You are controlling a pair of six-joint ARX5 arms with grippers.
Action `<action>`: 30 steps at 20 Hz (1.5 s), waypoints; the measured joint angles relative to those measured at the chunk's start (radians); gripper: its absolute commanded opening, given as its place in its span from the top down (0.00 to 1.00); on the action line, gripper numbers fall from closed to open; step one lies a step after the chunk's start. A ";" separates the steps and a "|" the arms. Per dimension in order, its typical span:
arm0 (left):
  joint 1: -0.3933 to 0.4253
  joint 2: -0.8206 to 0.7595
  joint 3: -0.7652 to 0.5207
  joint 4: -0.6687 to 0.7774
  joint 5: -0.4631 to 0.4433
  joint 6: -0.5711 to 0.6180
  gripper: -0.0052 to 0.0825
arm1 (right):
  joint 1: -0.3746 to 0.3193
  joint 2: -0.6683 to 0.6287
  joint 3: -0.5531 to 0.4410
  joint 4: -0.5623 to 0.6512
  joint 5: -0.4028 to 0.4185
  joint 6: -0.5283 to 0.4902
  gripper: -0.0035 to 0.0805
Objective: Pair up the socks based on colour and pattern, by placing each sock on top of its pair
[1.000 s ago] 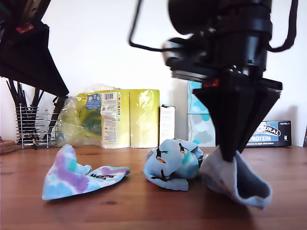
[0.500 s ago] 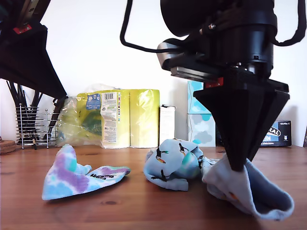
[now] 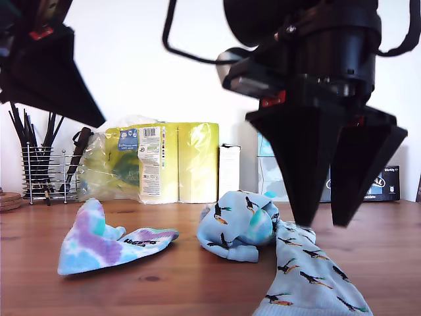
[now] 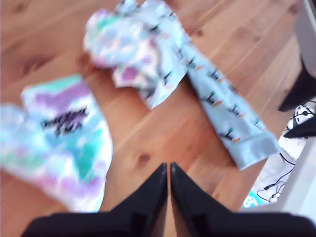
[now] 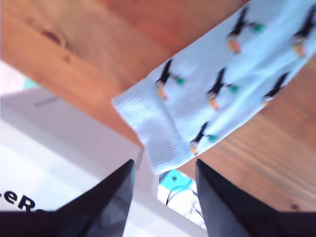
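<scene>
A light blue bird sock [image 3: 309,276] [image 4: 224,111] [image 5: 222,84] lies stretched flat on the wooden table [image 3: 164,283]. My second gripper [image 3: 322,222] [image 5: 163,163] hangs open just above it, holding nothing, at the exterior view's right. Touching that sock is a crumpled heap [image 3: 237,224] [image 4: 138,49] of another bird sock with tie-dye fabric bunched into it. A tie-dye sock with black lettering [image 3: 105,243] [image 4: 59,138] lies apart at the exterior view's left. My first gripper [image 3: 99,124] [image 4: 168,167] is shut and empty, high above the tie-dye sock.
Along the back wall stand a wire holder of black utensils [image 3: 43,174], a yellow pack of paper rolls [image 3: 158,161], a white carton [image 3: 229,171], a tissue box [image 3: 270,164] and a black protein box [image 3: 378,184].
My second gripper opened and let go of the bird sock, which dropped and now lies flat toward the front edge. The first arm shifted slightly.
</scene>
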 measured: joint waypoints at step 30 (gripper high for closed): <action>-0.172 0.836 0.371 0.426 -0.105 -0.060 0.97 | -0.181 -0.459 0.030 -0.002 0.103 -0.211 0.97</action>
